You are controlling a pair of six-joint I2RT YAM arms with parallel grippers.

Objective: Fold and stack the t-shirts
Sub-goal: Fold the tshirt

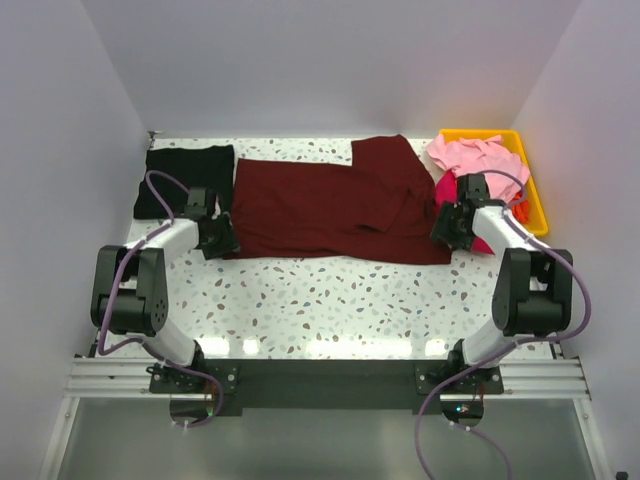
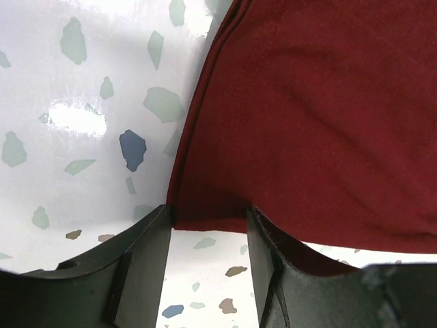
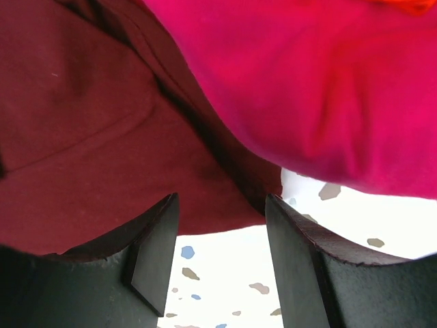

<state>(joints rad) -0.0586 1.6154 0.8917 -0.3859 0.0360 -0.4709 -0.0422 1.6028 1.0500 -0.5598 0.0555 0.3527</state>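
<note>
shirt: the large dark maroon cloth t-shirt [image 1: 340, 205] was spread flat between the arms.
left gripper [image 2: 208, 229]: unclenched, set astride the near-left hem corner.
right gripper [image 3: 222, 219]: unclenched, set at the near-right corner, beside the magenta cloth t-shirt [image 3: 307, 89].
care: only maroon cloth should be pinched, both corners together.

— What sort of place is this?
— A robot lab, a test booth by the look of it. Plain white walls [image 1: 300, 60] close in a speckled table [image 1: 340, 300] on three sides.
— What else shows it?
— The left arm [image 1: 135, 285] and right arm [image 1: 530, 290] are bolted to a metal rail [image 1: 110, 378] at the table's near edge, with purple cables [image 1: 588, 298] looping off them.
</note>
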